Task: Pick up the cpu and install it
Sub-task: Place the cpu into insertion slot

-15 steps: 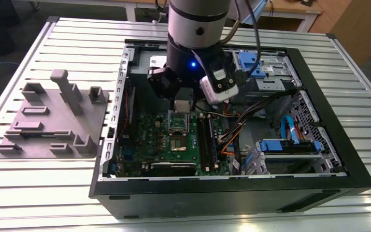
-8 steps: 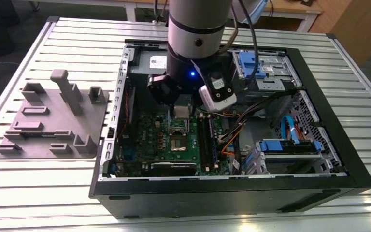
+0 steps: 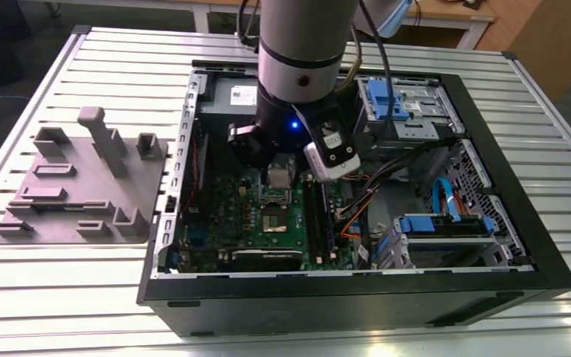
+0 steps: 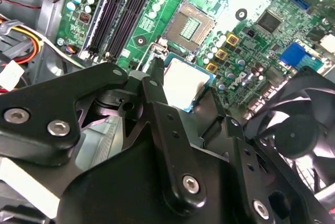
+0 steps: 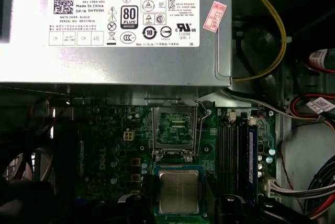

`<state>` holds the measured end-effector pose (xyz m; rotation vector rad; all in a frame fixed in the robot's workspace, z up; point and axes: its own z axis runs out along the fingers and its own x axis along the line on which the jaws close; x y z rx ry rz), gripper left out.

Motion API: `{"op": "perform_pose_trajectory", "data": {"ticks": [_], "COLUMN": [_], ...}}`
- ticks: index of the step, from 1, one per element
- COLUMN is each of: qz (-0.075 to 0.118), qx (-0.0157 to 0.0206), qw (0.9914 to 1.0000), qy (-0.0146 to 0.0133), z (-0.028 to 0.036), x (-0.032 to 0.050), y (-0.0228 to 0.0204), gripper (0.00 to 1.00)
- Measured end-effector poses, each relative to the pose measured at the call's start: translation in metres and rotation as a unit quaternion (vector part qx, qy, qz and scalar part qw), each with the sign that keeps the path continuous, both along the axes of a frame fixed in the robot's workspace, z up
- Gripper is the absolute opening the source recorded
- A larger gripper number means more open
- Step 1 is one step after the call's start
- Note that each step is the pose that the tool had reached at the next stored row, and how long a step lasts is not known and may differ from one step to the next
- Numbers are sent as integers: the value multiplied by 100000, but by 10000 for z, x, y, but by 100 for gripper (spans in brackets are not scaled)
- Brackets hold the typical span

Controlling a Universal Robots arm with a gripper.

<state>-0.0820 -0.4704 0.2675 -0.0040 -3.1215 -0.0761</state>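
Note:
The cpu [image 5: 179, 191], a small square chip with a silvery top and a pale rim, sits between my gripper's [image 5: 179, 199] black fingers [image 4: 156, 85]. In the second wrist view the cpu [image 4: 186, 82] hangs just above the green motherboard [image 4: 251, 51], beside the open socket [image 4: 191, 25]. The socket [image 5: 174, 127] is bare, its metal frame lifted, a short way from the chip. In the exterior view my gripper [image 3: 280, 178] reaches down into the open computer case [image 3: 365, 294], above the socket [image 3: 273, 222]. The gripper is shut on the cpu.
A grey power supply box with a white label [image 5: 115, 25] stands close behind the socket. Memory slots [image 5: 230, 145] run beside it, a black fan [image 4: 298, 135] is nearby, and cables [image 3: 365, 208] and blue drive cages [image 3: 400, 104] fill the exterior view's right. A grey fixture plate [image 3: 77, 186] lies on the table.

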Motion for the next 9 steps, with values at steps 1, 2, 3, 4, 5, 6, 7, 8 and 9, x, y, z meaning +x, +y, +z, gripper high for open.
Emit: {"op": "perform_pose_trajectory", "data": {"ticks": [1, 2, 3, 4, 5, 6, 7, 8, 9], "qz": [-1, -3, -3, -1, 1, 0, -1, 0, 0], "qx": [-1, -4, -1, 0, -3, -10, -6, 0, 9], "qw": [100000, 100000, 100000, 100000, 100000, 100000, 100000, 100000, 100000], "qy": [0, 2, 0, -1, 1, 3, 5, 4, 4], "z": [-14, -29, -45, -56, -63, -66, -66, -66, -67], "x": [0, 0, 0, 0, 0, 0, 0, 0, 0], "y": [-1, -2, -2, -2, -2, -3, -3, -2, -2], "gripper": [47, 47, 47, 47, 47, 47, 47, 47, 47]}}
